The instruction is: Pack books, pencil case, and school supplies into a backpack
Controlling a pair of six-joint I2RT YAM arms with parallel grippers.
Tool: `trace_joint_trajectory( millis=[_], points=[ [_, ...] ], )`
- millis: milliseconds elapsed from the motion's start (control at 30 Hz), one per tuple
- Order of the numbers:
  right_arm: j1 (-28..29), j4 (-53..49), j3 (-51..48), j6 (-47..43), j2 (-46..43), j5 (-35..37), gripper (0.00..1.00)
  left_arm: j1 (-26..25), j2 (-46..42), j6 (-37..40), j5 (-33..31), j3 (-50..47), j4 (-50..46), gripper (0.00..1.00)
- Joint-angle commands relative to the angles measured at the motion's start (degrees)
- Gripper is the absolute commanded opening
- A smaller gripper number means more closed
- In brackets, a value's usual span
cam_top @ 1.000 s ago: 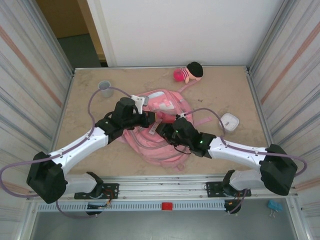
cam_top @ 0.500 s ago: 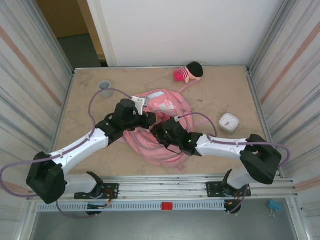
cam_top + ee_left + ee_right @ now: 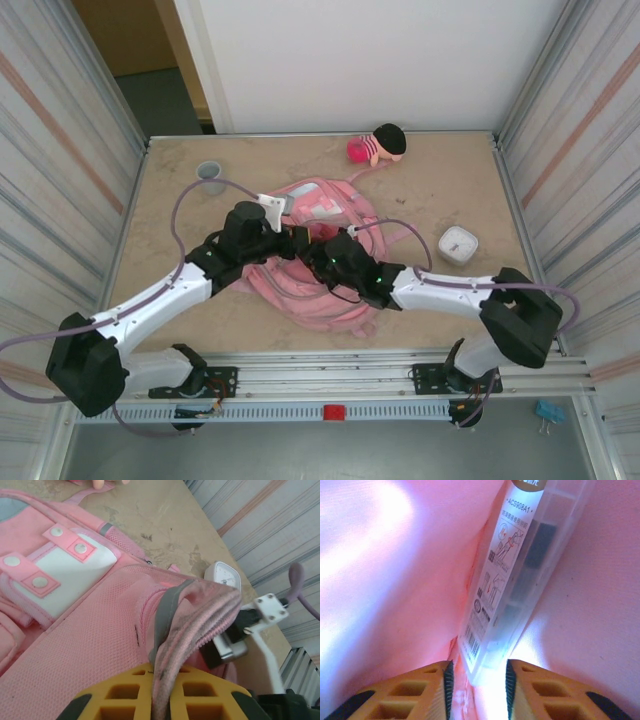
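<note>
The pink backpack lies mid-table. My left gripper is shut on the folded zipper rim of its mouth and holds it up; in the left wrist view the fabric is pinched between the yellow fingers. My right gripper is pushed into that mouth. Inside, against the pink lining, stands a narrow translucent supply box with a printed label. Its near end sits between my right gripper's open fingers, with a gap on each side. A white rounded-square box lies on the table to the right. The books and pencil case are hidden.
A pink plush doll with black hair lies at the back edge. At the back left stands a grey cup. Backpack straps trail right toward the white box. Metal walls close in both sides.
My right arm has reached left and forward, bringing its gripper up to the left gripper at the backpack's mouth. The backpack's top has shifted slightly left.
</note>
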Motion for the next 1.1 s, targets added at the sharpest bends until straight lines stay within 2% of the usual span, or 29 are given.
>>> trace_joint_trajectory(
  millis=[0, 100, 200, 300, 367, 467, 533, 633, 733, 867, 967, 1067],
  points=[
    [1.0, -5.6, -1.9, -6.6, -7.3, 2.4, 0.39, -0.3, -2.6, 3.2, 0.0, 0.3, 5.0, 0.08],
    [1.4, -13.0, -1.8, -13.1, -13.4, 3.9, 0.45, -0.2, -2.3, 6.0, 0.8, 0.9, 3.6, 0.09],
    [1.2, -21.2, -0.7, -21.8, -19.8, 7.3, 0.47, -0.6, -1.8, 11.2, 4.8, 1.6, 1.9, 0.14],
    [-0.5, -25.2, -0.9, -28.9, -25.2, 8.1, 0.52, -1.7, -1.5, 20.8, 10.3, 2.4, -2.7, 0.31],
    [-3.3, -26.1, -1.4, -33.6, -29.4, 6.0, 0.56, -1.9, -1.7, 25.5, 15.0, 3.2, -6.8, 0.52],
    [-7.4, -24.7, -2.5, -42.5, -32.4, 0.8, 0.61, -1.7, -2.9, 29.2, 19.6, 4.1, -10.9, 0.69],
    [-8.8, -23.9, -2.6, -50.7, -33.6, -2.4, 0.64, -1.6, -3.9, 29.8, 18.9, 4.4, -13.1, 0.75],
    [-8.5, -24.0, -1.9, -67.4, -33.7, -6.6, 0.67, 0.1, -5.7, 26.3, 13.8, 4.0, -14.4, 0.77],
    [-6.8, -28.0, 0.5, -85.1, -31.4, -9.6, 0.68, 4.3, -7.6, 19.2, 10.5, 2.1, -14.0, 0.78],
    [-3.8, -33.6, 3.4, -108.4, -26.0, -9.5, 0.68, 11.0, -9.8, 11.6, 10.1, -1.2, -13.6, 0.77],
    [-3.7, -33.4, 3.4, -122.1, -20.7, -9.4, 0.67, 13.0, -11.4, 12.7, 10.3, -3.1, -14.2, 0.77],
    [-4.5, -31.0, 2.9, -131.3, -17.4, -10.0, 0.65, 13.1, -12.8, 22.9, 10.5, -3.5, -17.1, 0.77]
  ],
)
